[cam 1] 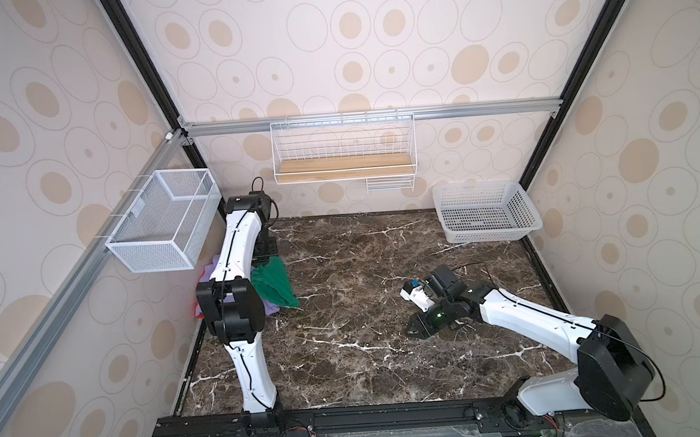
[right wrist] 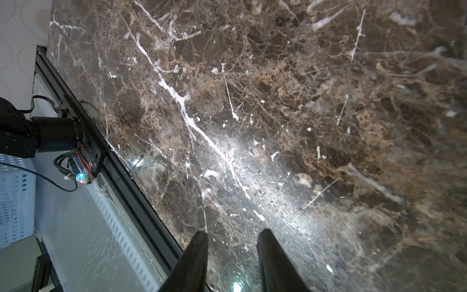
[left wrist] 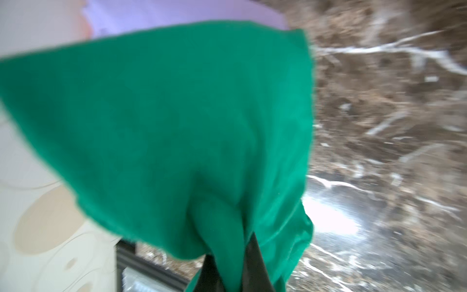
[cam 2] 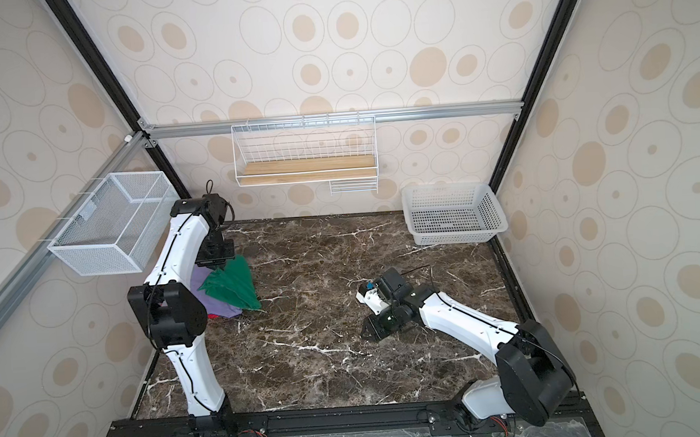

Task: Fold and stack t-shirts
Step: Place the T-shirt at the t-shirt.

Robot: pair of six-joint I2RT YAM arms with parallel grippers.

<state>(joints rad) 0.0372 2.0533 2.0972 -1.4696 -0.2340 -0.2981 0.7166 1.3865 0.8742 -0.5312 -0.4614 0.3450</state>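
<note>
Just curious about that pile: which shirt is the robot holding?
The green t-shirt, pinched in the left gripper; the purple t-shirt and red t-shirt lie below, ungripped.

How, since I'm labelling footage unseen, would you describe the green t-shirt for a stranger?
Under the mesh basket on the left wall, at the marble table's edge, the left tool pinches the green t-shirt. It drapes over a lavender t-shirt and a red t-shirt.
</note>
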